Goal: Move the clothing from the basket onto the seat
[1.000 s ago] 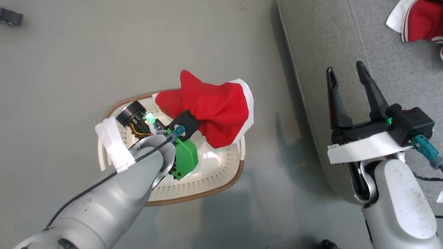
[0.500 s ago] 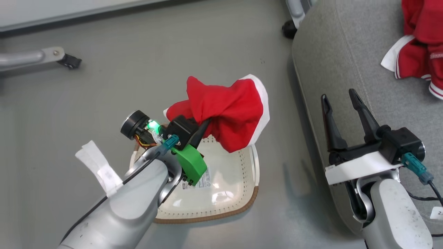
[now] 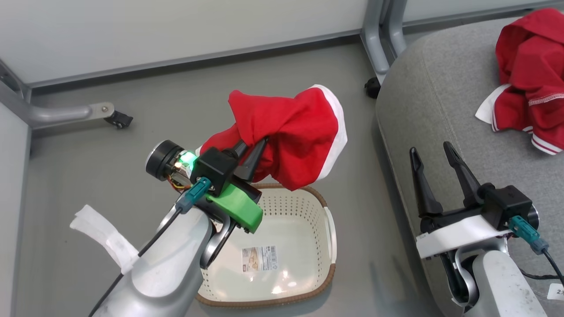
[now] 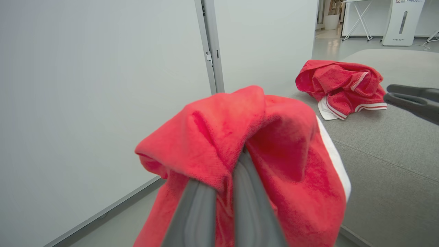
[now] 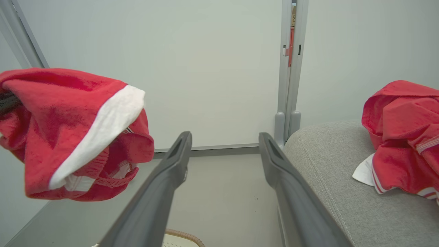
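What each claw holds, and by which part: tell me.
Left claw is shut on a red garment, pinching a bunched fold of its red cloth; the white-edged end hangs free. Right claw is open, holding nothing.

Btw the hanging bright red fabric garment w/ white edging (image 3: 291, 132) and the big grey upholstered seat cushion (image 3: 440, 110) runs a strip of bare grey floor (image 3: 357, 185). Seat's near part is bare fabric; a second crumpled red garment (image 3: 528, 75) takes its far right. Grey metal frame post w/ black castor (image 3: 379, 48) stands at the seat's far-left corner. Right gripper (image 3: 430, 148), fingers spread, sits at the seat's near edge.
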Controlling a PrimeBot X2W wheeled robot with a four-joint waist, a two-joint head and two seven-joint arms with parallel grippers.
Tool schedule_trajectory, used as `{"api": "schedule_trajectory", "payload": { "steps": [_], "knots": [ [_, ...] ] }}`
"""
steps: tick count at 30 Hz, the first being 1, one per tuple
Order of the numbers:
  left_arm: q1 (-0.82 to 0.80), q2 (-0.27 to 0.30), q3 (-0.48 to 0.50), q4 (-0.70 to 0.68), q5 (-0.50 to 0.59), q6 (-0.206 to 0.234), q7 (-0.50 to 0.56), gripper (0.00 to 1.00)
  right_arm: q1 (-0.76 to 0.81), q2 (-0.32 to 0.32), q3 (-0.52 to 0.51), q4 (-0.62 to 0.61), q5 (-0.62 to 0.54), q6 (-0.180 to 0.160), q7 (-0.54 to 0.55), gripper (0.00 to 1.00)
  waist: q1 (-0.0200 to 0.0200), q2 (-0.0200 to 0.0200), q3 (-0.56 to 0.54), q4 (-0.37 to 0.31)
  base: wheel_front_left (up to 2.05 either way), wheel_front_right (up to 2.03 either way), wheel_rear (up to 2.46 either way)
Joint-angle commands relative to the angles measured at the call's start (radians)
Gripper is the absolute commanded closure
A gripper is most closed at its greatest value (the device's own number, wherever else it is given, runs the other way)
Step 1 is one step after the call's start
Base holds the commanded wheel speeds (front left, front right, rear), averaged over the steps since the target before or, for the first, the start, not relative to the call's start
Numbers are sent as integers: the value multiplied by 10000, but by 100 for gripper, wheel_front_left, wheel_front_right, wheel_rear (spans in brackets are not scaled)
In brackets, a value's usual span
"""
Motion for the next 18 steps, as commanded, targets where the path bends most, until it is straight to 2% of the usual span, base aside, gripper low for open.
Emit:
{"api": "schedule_trajectory", "payload": {
  "steps": [1,18],
  "knots": [
    [217,-41,139,-141,50,-46,-36,100,165,-32,-29,2,55,-7,-23,0,0,0,-253,56,0,0,0],
    [713,-228,827,-1006,664,-336,-37,100,592,-31,-149,-72,314,-7,-23,0,0,0,-689,69,0,0,0]
  ]
}}
